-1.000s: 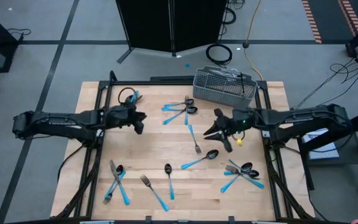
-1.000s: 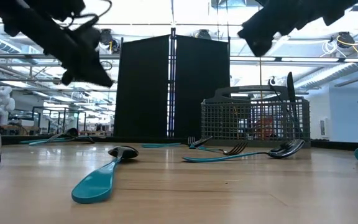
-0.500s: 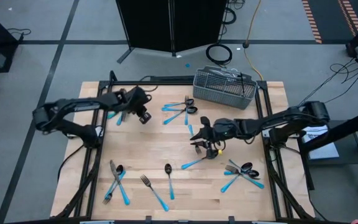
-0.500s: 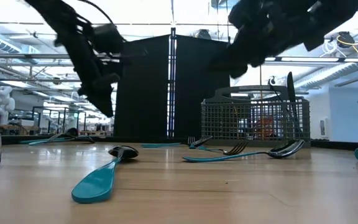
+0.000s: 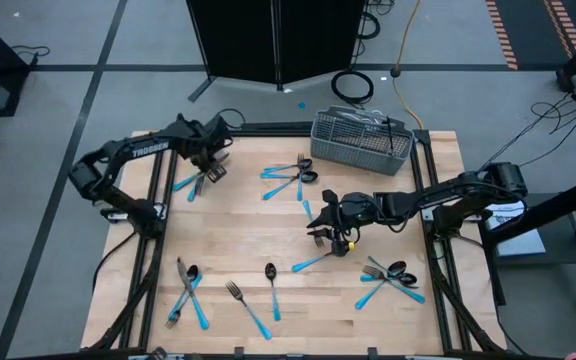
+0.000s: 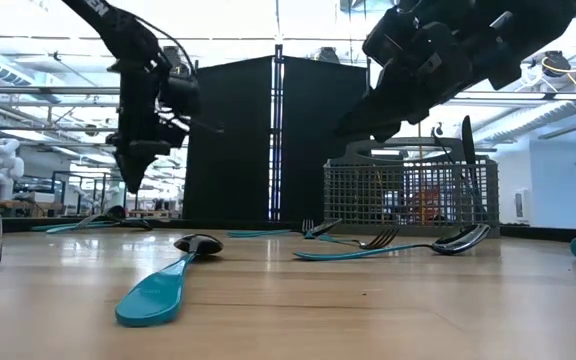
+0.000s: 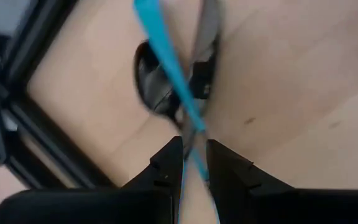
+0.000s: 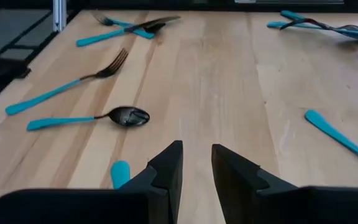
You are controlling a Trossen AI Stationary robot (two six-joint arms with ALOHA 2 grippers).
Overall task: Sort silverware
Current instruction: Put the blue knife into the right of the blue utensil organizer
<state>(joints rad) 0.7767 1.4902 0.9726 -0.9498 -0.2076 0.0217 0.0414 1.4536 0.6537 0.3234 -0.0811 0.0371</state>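
Over the wooden table [image 5: 268,225], left tool [image 5: 213,165] and right tool [image 5: 326,226] reach inward, fingers parted.

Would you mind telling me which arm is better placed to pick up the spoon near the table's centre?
Right. Its end effector hovers just beside that spoon, while the left end effector is over cutlery at the far left corner.

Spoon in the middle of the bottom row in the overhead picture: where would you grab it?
Take the spoon mid-handle, from straight above, squeezing across its width. It lies flat, and the handle is straight and narrow, with bare table on either side.
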